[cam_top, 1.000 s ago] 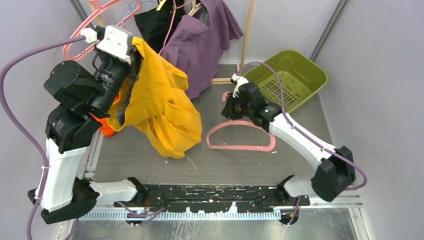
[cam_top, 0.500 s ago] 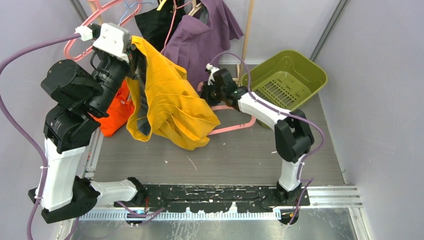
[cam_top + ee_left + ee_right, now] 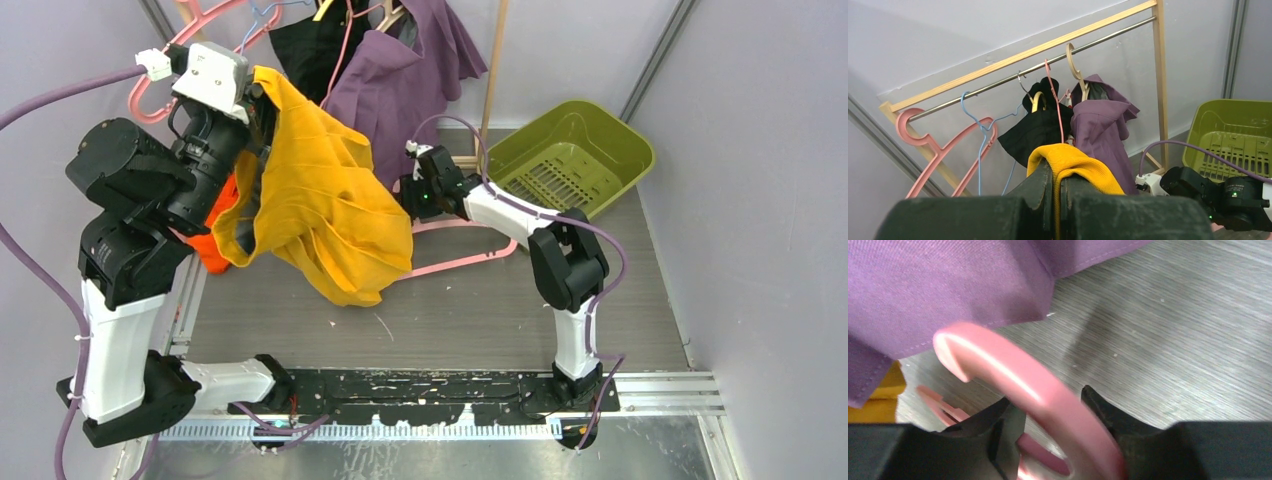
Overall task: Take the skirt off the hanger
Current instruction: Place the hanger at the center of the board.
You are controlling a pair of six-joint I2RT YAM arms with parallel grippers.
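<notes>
The yellow skirt (image 3: 335,215) hangs bunched from my left gripper (image 3: 256,104), raised high at the left. In the left wrist view the jaws (image 3: 1059,180) are shut on a fold of the skirt (image 3: 1075,162). The pink hanger (image 3: 470,259) lies on the grey table, its left end hidden under the skirt's hem. My right gripper (image 3: 412,192) is at the skirt's right edge, opening around the hanger's hook. In the right wrist view the hook (image 3: 1013,371) passes between the jaws (image 3: 1050,415), with a bit of the skirt (image 3: 878,400) at the left.
A wooden rack at the back carries a purple garment (image 3: 400,70), a black garment (image 3: 305,45) and empty hangers (image 3: 160,75). A green basket (image 3: 575,160) stands back right. An orange cloth (image 3: 215,248) lies behind the left arm.
My right gripper has swung left with the pink hanger, from mid-table to the skirt's right edge. The hanger's left end went under the skirt. The left gripper keeps holding the skirt, shifting slightly.
</notes>
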